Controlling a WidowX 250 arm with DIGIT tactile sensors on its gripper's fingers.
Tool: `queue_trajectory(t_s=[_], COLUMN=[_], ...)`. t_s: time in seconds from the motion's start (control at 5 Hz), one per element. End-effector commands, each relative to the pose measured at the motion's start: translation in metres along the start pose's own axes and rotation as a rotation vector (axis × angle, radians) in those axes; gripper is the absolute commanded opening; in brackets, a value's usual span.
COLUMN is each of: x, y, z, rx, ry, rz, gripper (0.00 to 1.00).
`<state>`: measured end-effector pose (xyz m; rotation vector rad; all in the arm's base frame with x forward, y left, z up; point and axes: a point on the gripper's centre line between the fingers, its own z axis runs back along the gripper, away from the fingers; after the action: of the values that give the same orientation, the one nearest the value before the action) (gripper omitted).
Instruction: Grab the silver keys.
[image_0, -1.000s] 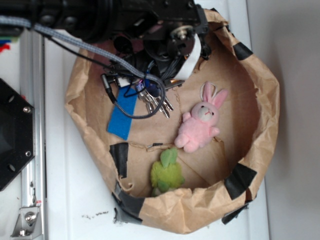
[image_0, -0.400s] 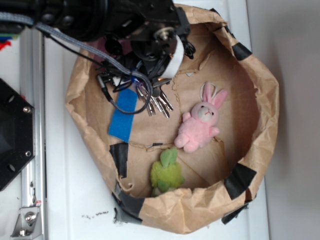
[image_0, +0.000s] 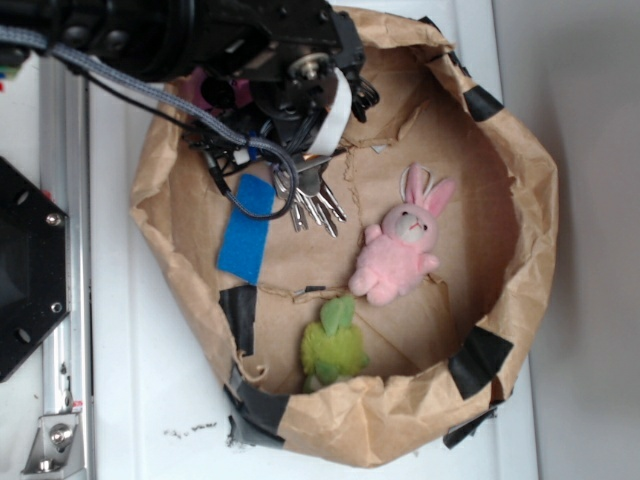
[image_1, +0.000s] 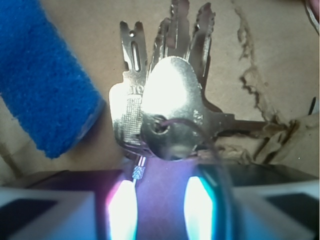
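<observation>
Since a second ago the arm has slid toward the paper bowl's left rim, and the silver keys (image_1: 167, 107) have stayed where they were; the blue rectangle (image_1: 42, 82) shows more of its upper end now. Nearest the wrist camera: two glowing pads at the bottom edge, with the key bunch's heads and wire ring sitting right at their tips. Gripper (image_1: 160, 205) state: still closing, not yet clamped on the ring. Blades fan away from the camera across the brown paper floor, blue rectangle just beside them. In the exterior view the gripper (image_0: 300, 160) covers the bunch's head end, the key blades (image_0: 315, 205) poke out beneath it, near the bowl's upper-left wall (image_0: 160, 180). Further toward the middle lies the pink bunny (image_0: 400, 245), well apart from the keys; the green toy (image_0: 335, 345) sits near the lower rim. My read on progress: approach done, grasp under way but not yet made. Left to do: complete closure, lift clear of the floor.
</observation>
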<state>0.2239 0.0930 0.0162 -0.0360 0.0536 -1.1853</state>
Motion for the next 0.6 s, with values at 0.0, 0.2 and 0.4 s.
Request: queue_trajectory(t_s=[0.0, 0.2, 0.4], x=[-0.003, -0.002, 0.002], y=[-0.004, -0.004, -0.005], z=[0.008, 0.010, 0.024], rx=[0.014, 0.017, 0.012], ry=[0.003, 0.002, -0.007], rz=[0.008, 0.001, -0.013], gripper=[0.00, 0.00, 0.00])
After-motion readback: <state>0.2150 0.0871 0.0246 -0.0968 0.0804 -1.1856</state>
